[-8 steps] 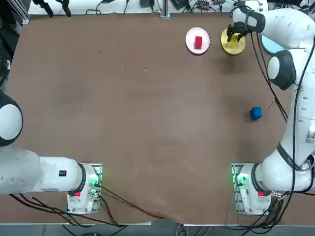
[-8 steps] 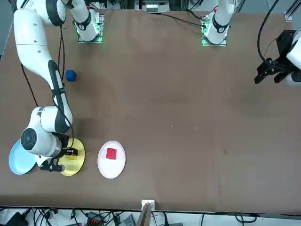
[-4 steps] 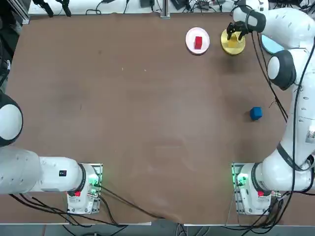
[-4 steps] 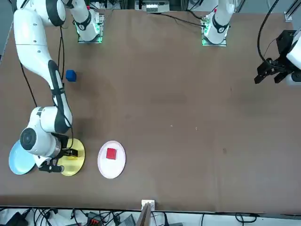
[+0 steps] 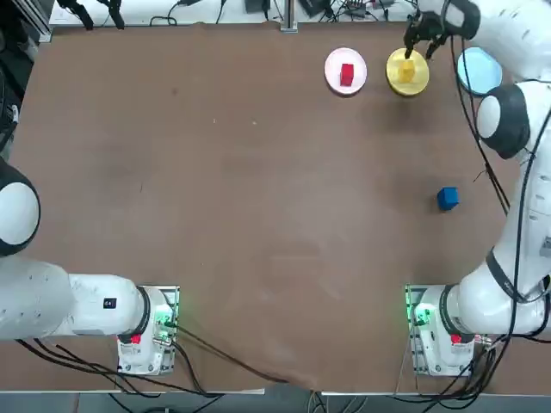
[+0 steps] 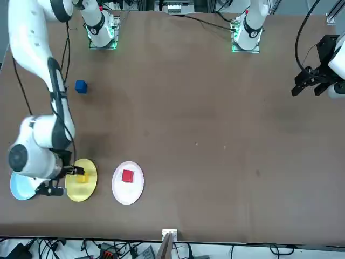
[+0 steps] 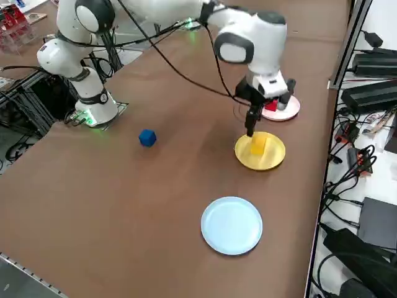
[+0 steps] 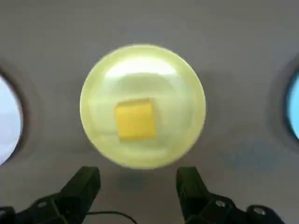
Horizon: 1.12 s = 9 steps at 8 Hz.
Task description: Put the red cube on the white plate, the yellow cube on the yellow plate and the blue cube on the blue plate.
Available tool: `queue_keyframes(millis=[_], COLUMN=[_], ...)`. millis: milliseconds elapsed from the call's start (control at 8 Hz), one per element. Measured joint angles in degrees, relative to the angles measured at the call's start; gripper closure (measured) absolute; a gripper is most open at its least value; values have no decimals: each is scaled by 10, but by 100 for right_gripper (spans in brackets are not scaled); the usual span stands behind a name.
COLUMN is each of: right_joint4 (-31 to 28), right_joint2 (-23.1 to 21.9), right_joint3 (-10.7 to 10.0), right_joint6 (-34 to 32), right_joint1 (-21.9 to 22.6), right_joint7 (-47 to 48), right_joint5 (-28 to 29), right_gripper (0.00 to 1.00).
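The two dark fingers (image 8: pixel 84 186) stand spread apart with nothing between them, and the right gripper (image 7: pixel 253 126) hangs above the yellow plate (image 7: pixel 273 158), clear of it. The yellow cube (image 8: pixel 135 120) sits near the middle of that plate, free of the fingers.

Seen from overhead, the white plate (image 5: pixel 331 64) lies just at nine o'clock of the yellow plate, with the red cube (image 5: pixel 347 75) resting on it. The blue plate (image 5: pixel 479 70) lies at three o'clock of the yellow one, bare. The blue cube (image 5: pixel 447 199) sits alone on the brown table (image 5: pixel 215 189), well apart from the plates, towards five o'clock from the yellow plate.
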Motion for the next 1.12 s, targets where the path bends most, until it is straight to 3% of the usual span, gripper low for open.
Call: queue_keyframes(millis=[250,500,750,1125], right_joint4=[-24,-105,-240,-469], right_joint2=[-69,-145,-232,-352], right_joint3=[-1,-1,-2,-3], right_joint6=[-112,-171,-165,-34], right_joint1=[-9,-12,-18,-32], right_joint7=[0,0,0,0], right_joint5=[0,0,0,0], right_gripper=[1,2,3,3])
